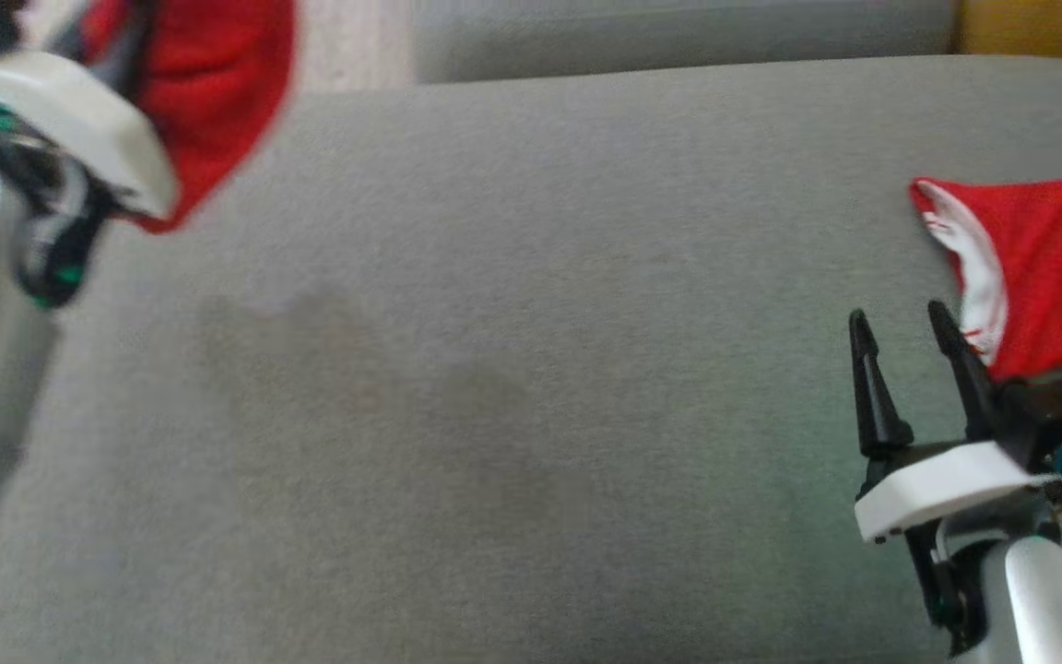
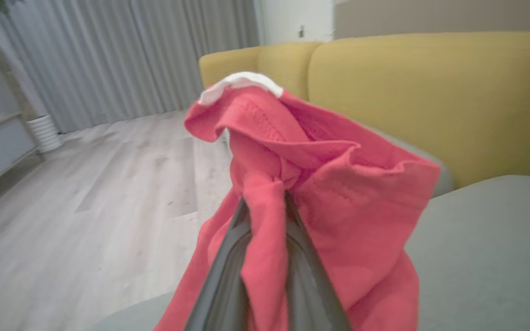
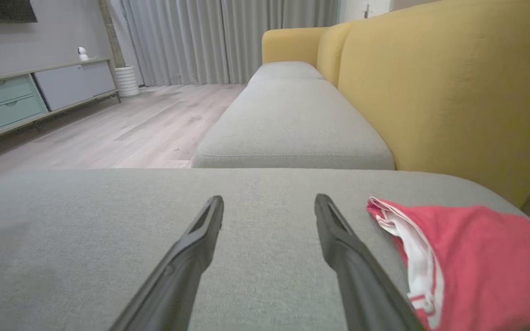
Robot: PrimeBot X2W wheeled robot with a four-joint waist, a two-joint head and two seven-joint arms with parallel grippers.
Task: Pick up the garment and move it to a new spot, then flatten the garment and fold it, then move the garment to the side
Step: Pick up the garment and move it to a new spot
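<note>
As left gripper (image 2: 266, 200) pinches it | garment (image 2: 352, 197): red, white-trimmed, bunched

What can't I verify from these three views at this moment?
Left gripper tips: wrapped in the held red garment, left wrist view; motion-blurred in head view.
Held garment's lower part: cut off by left wrist view's bottom edge.
Red-and-white garment on the grey cushion: cut off by head view's right edge; its type is unclear.

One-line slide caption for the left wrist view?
Left jaws shut on a bunched red garment, grey cushion and yellow sofa back behind.
</note>
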